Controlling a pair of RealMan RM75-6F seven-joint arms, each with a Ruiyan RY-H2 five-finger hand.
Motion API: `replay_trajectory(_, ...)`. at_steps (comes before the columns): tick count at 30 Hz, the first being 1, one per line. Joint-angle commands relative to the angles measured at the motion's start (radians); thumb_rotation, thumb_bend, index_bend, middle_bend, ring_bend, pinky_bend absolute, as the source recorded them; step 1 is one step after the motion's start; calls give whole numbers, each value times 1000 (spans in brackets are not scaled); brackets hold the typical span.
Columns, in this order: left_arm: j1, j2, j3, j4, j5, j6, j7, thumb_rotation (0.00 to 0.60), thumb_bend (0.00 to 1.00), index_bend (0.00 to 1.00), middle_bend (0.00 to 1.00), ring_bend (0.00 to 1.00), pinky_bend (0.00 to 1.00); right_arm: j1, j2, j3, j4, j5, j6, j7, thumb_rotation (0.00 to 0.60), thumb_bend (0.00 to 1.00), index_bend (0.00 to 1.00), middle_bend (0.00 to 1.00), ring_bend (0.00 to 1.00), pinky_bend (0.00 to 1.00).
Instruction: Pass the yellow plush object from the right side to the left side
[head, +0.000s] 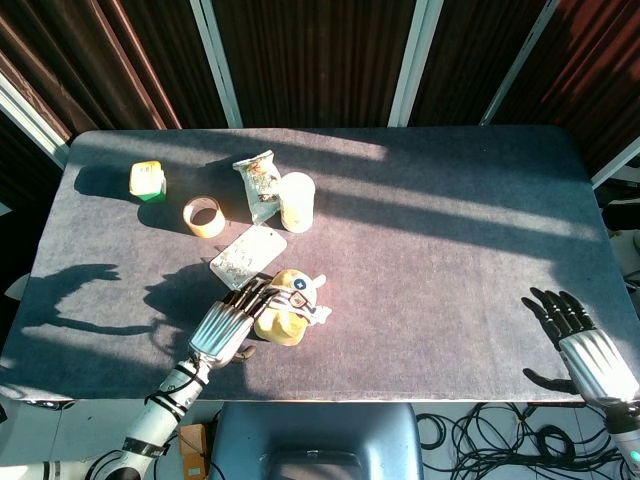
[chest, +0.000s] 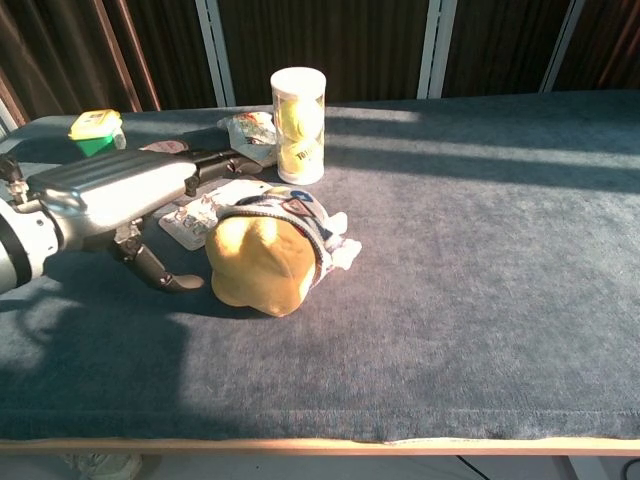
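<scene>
The yellow plush toy (head: 285, 307) lies near the front edge of the table (head: 450, 260), a little left of the middle, beside a flat packet (head: 247, 257). The left hand (head: 228, 322) is just beside it with fingers spread and holds nothing, probably to grasp it. The right hand (head: 580, 340) is well apart, open and empty.

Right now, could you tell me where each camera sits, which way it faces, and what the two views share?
Head view: high above the near edge, looking steeply down on the table; shows the left hand beside the yellow plush and the right hand.
Chest view: low at the near edge, facing across the table; shows only the left hand.
Shared: plush, left hand, ball tube.
</scene>
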Motion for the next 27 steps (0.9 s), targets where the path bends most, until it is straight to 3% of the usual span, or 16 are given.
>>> replay_trajectory(1,-33,-49,0,34,-40,-1,26,600,211,0,0,0,237,0,1,2,0,-7,-4,1,600,0,0,0,0,4)
replay_trajectory(9,-92,-156,-7,159,-113,15,83,600,211,0,0,0,227,3,16,-4,6,-38,-21,33,600,0,0,0,0,4)
replay_trajectory(16,-109,-177,1,172,-165,18,67,600,211,0,14,10,214,0,16,2,4,-45,-26,38,600,0,0,0,0,6)
replay_trajectory(22,-112,-212,5,193,-121,4,-66,600,211,20,162,149,215,-5,15,8,-1,-43,-27,38,600,0,0,0,0,8)
replay_trajectory(27,-100,-295,23,277,-7,44,-204,600,206,209,402,373,337,-7,17,12,-4,-41,-31,45,600,0,0,0,0,14)
